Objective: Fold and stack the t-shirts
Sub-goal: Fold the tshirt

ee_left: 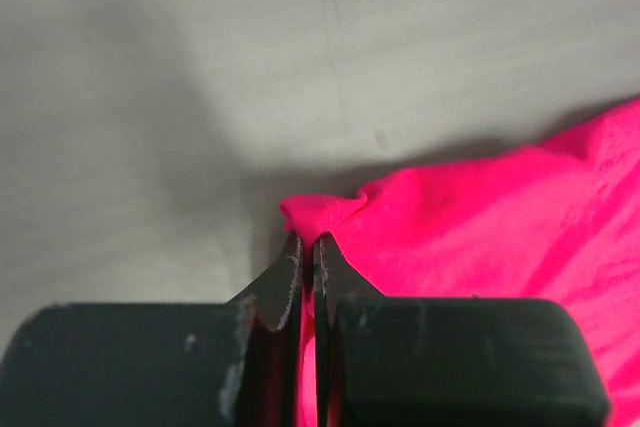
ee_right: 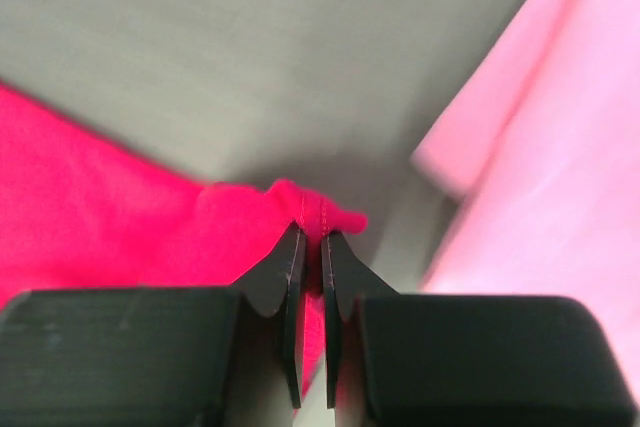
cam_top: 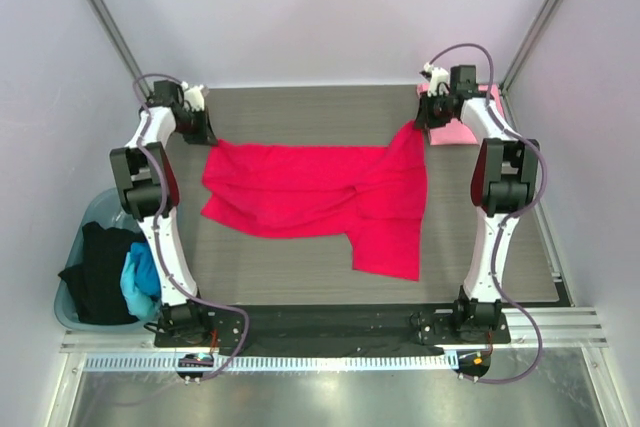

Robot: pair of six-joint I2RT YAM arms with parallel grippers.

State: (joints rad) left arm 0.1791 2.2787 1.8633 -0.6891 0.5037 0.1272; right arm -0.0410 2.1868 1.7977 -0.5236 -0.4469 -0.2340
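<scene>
Gripping crimson t-shirt [cam_top: 300, 189] corners: left hand [ee_left: 308, 243], right hand [ee_right: 312, 237].

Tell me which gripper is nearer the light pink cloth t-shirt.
Right. The right gripper, pinching the crimson red t-shirt, sits beside the light pink t-shirt; the left gripper pinches the red shirt's other end, across the table.
</scene>
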